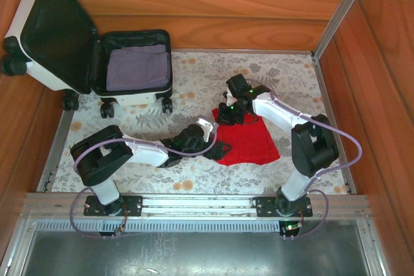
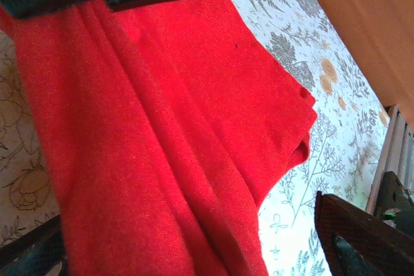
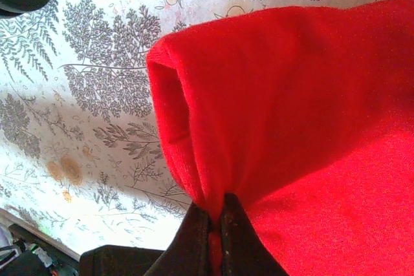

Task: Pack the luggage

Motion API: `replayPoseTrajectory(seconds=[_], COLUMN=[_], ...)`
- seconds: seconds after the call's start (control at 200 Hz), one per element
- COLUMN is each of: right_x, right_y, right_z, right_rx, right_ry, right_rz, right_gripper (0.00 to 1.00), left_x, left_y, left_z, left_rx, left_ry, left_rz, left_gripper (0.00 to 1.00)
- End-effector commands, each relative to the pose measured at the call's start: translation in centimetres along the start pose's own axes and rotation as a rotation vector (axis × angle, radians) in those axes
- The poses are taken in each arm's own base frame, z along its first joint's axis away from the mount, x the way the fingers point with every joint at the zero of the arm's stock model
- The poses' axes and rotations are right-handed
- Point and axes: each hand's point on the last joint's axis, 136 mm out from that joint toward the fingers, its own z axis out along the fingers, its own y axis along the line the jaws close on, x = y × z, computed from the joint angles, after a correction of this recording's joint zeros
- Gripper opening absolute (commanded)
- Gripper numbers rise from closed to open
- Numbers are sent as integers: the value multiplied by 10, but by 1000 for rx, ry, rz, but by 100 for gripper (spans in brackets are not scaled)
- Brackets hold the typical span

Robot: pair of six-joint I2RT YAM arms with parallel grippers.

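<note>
Plainly the open luggage waits at the table's far left corner, its lid leaning back, with a folded purple cloth inside. Well apart from it, the red cloth lies on the floral table cover. The right gripper pinches its folded far edge between pressed-together fingers, probably to lift it. The left gripper straddles the near-left edge with its fingers spread, gripping nothing.

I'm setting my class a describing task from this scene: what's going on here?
A suitcase is being packed. The right gripper pinches a fold of the red cloth on the table; the left gripper stands open at its left edge. The suitcase stands open far left, a purple cloth inside.
</note>
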Motion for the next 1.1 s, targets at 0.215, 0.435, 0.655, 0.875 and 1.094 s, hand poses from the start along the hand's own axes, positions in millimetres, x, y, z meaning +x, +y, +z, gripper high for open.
replayPoseTrajectory(seconds=[0.215, 0.435, 0.655, 0.875, 1.094], right_x=[3, 3, 1, -2, -9], right_y=[16, 13, 18, 8, -45], right_z=[-11, -9, -22, -41, -114], right_rx=[-94, -89, -102, -18, 287], right_ry=[8, 2, -37, -104, -364], right_rz=[7, 22, -1, -30, 11], right_gripper=[0, 0, 0, 52, 71], left_x=[-12, -8, -9, -23, -47], left_y=[13, 14, 19, 16, 34], left_z=[3, 13, 15, 12, -3], left_rx=[-66, -58, -79, -78, -97], left_ry=[-94, -74, -84, -124, -144], left_rz=[-17, -65, -115, -120, -183], left_gripper=[73, 58, 28, 0, 0])
